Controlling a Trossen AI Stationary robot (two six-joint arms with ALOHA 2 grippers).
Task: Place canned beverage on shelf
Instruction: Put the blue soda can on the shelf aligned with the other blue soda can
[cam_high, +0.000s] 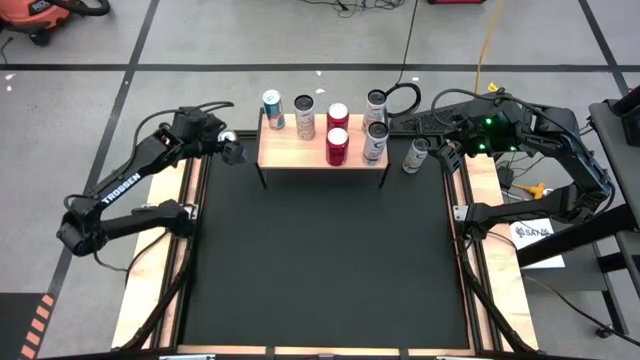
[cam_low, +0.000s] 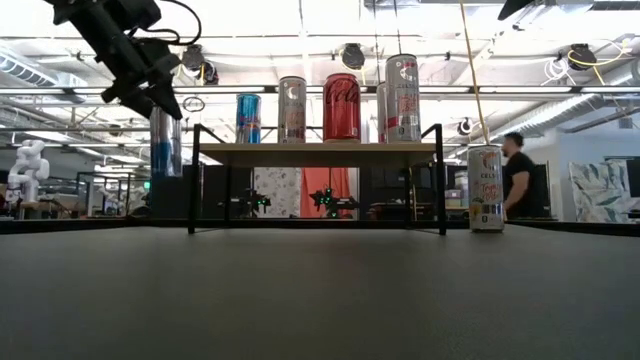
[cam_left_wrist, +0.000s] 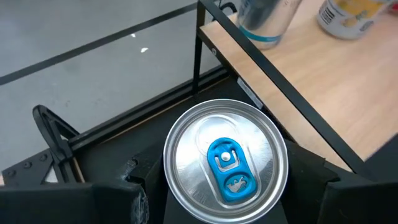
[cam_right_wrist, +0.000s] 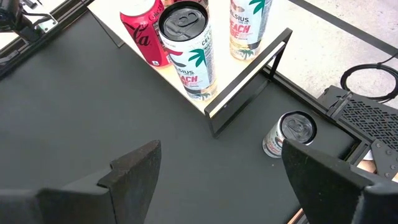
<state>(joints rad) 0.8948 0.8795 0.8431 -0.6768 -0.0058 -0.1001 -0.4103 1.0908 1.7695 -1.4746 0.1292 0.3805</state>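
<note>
The shelf (cam_high: 300, 152) is a light-wood board on black legs at the table's far edge. Several cans stand on it: a blue one (cam_high: 272, 108), a silver one (cam_high: 304, 116), two red ones (cam_high: 338, 132) and two white ones (cam_high: 376, 124). My left gripper (cam_high: 232, 150) is just left of the shelf, shut on a silver-and-blue can (cam_left_wrist: 225, 163) with a blue tab. My right gripper (cam_right_wrist: 227, 180) hangs open over the table's far right, above another can (cam_high: 416, 154) that stands on its base on the black mat beside the shelf. My left gripper pinches the can's side wall near the top (cam_left_wrist: 177, 186) between its two fingers, one on each side. It comes from above, slanting down toward the shelf. The can (cam_low: 165, 140) hangs upright below the fingers, lifted clear of the table, about level with the shelf board.
The shelf's black leg frame (cam_left_wrist: 198, 43) stands close to the held can. The board's left front part (cam_left_wrist: 311, 81) is bare wood. The black mat (cam_high: 320, 260) spreads in front of the shelf. A person (cam_low: 518, 175) stands in the room beyond the table.
</note>
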